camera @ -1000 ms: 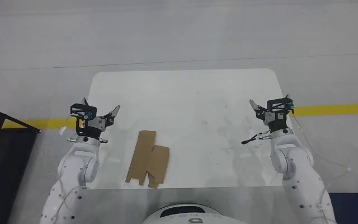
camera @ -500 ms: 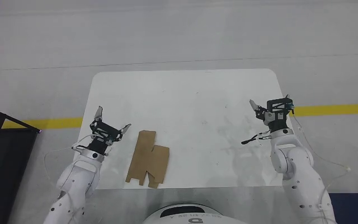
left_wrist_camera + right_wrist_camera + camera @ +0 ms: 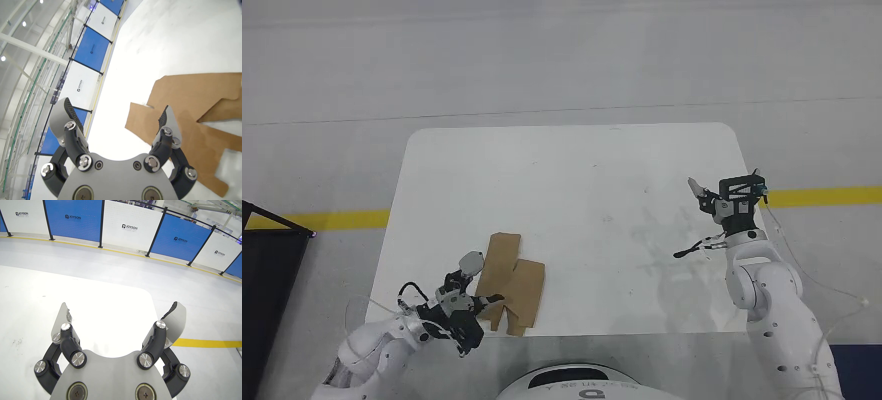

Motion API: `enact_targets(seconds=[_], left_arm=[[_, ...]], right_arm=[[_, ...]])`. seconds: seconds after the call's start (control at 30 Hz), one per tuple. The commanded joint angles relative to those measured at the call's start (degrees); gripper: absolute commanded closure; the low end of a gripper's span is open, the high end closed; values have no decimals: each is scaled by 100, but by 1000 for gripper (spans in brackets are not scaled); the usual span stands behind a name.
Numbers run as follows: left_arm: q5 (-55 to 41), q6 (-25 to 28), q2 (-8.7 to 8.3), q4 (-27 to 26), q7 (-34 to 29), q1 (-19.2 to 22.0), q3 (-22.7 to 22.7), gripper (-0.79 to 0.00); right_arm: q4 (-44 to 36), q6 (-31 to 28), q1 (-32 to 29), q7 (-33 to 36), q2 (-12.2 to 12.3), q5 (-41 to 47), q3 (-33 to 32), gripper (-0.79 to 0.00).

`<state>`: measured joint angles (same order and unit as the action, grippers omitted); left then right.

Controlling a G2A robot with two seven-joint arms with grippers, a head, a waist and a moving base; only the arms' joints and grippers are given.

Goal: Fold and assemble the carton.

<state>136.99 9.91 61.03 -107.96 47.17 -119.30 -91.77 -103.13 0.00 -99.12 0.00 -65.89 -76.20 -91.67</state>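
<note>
The left claw [image 3: 480,281] is spread wide and grips nothing. The flat brown cardboard carton blank [image 3: 510,285] lies unfolded on the white rounded-corner table [image 3: 592,180], just ahead of the claw. In the left wrist view, one finger [image 3: 167,115] overlaps the blank's [image 3: 189,98] notched edge, though contact cannot be told, and the other finger shows against the barrier panels beyond the table. The right claw [image 3: 725,186] is also spread apart and empty [image 3: 121,306], with the table's right edge just below it and the carton well off to its left.

Left hand [image 3: 482,280] points inward, right hand [image 3: 726,184] points forward, both splayed wide.
</note>
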Motion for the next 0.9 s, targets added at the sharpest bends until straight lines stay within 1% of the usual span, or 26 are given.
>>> enact_targets(seconds=[0.0,0.1,0.23,0.37,0.5,0.67,0.77,0.83,0.87], left_arm=[[326,-187,-19,-78,26,-142,-5,-785],[671,-620,-22,-194,-141,-428,65,-785],[1079,-936,-37,-356,-286,-720,140,-785],[1588,-1267,-32,-464,-849,-886,211,-785],[1842,-1349,-29,-479,-1185,-890,333,-785],[2138,-1343,-41,-467,-1318,-835,477,-785],[2356,-1441,-31,-456,-1688,-799,566,-785],[2419,-1472,-25,-415,-1819,-733,651,-785],[2440,-1477,-23,-384,-1861,-691,685,-757]], right_arm=[[0,0,0,0,0,0,0,-785],[0,0,0,0,0,0,0,-785],[0,0,0,0,0,0,0,-785],[0,0,0,0,0,0,0,-785],[0,0,0,0,0,0,0,-785],[0,0,0,0,0,0,0,-785],[0,0,0,0,0,0,0,-785],[0,0,0,0,0,0,0,-785],[0,0,0,0,0,0,0,-785]])
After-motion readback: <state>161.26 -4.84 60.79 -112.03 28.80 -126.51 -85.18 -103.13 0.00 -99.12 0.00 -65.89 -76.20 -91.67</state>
